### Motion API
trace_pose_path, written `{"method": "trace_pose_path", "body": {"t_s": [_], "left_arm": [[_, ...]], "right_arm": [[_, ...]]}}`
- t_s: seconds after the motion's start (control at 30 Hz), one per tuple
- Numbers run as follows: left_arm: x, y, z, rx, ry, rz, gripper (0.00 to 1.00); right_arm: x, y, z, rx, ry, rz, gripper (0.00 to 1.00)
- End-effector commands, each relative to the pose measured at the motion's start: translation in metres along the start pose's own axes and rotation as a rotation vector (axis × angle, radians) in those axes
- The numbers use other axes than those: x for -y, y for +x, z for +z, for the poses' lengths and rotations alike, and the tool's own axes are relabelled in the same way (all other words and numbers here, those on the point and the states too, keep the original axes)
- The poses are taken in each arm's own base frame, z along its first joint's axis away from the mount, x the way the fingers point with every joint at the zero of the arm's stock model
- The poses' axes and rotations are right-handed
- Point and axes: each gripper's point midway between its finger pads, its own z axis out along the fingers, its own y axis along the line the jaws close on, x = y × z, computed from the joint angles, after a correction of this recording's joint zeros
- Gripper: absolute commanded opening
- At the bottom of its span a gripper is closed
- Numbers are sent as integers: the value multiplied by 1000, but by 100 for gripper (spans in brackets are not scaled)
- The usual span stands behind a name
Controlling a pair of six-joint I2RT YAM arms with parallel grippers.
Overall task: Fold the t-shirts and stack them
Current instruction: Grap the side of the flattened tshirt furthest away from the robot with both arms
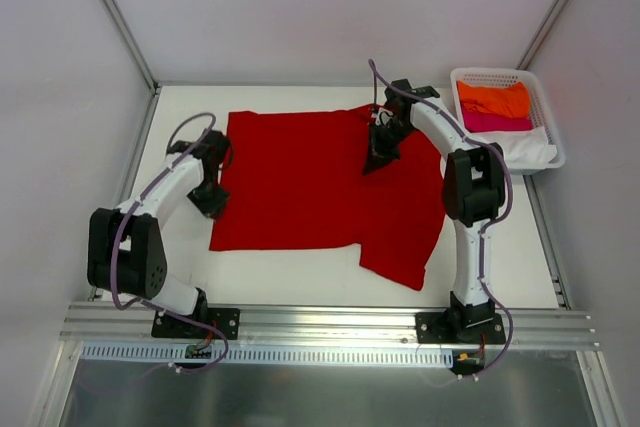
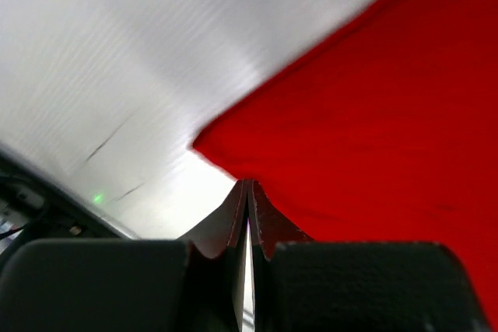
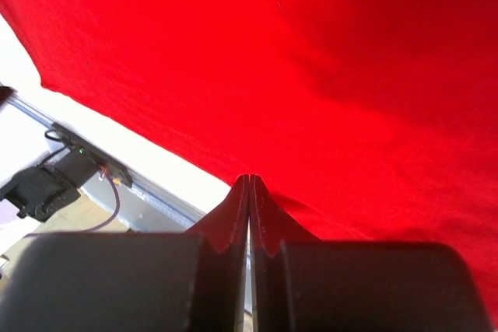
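White flat tabletop (image 1: 300, 277), seen from above, ringed by pale walls.

Spread almost flat over the middle of it, a deep red short-sleeved t-shirt (image 1: 300, 187) of plain soft cloth, broad and roughly square, with one flap jutting out at its near right corner.

Off the red t-shirt's far right corner, close by but not touching it, a white plastic lattice basket (image 1: 543, 87), rectangular.

Inside the basket, three more cloth pieces, all clear of the red t-shirt: a bright orange folded t-shirt (image 1: 492, 99) at the far end, a magenta pink t-shirt (image 1: 495, 123) showing as a band just nearer, and a white t-shirt (image 1: 525, 150) nearest, spilling over the rim.

At the red t-shirt's left edge, about halfway along, the left gripper (image 1: 212, 202), black, jaws pressed together and holding nothing, just above the cloth.

Over the red t-shirt's far right part, near the collar end, the right gripper (image 1: 380, 159), black, jaws likewise pressed tight together, holding nothing.
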Motion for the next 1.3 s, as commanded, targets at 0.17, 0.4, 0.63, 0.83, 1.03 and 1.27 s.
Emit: {"method": "trace_pose_path", "body": {"t_s": [0.17, 0.4, 0.63, 0.83, 1.03, 1.27], "left_arm": [[150, -123, -110, 268, 358, 91, 6], [246, -179, -115, 276, 550, 151, 92], [247, -197, -76, 243, 499, 136, 99], [241, -207, -56, 246, 451, 152, 99], [242, -214, -56, 256, 460, 138, 99], [281, -206, -111, 162, 829, 149, 99]], "right_arm": [[-27, -86, -52, 234, -95, 20, 1], [-9, -162, -86, 457, -199, 133, 35], [59, -182, -97, 604, 122, 101, 54], [87, -197, -102, 666, 278, 75, 55], [90, -216, -112, 773, 329, 50, 55], [26, -246, -162, 901, -203, -21, 59]]}}
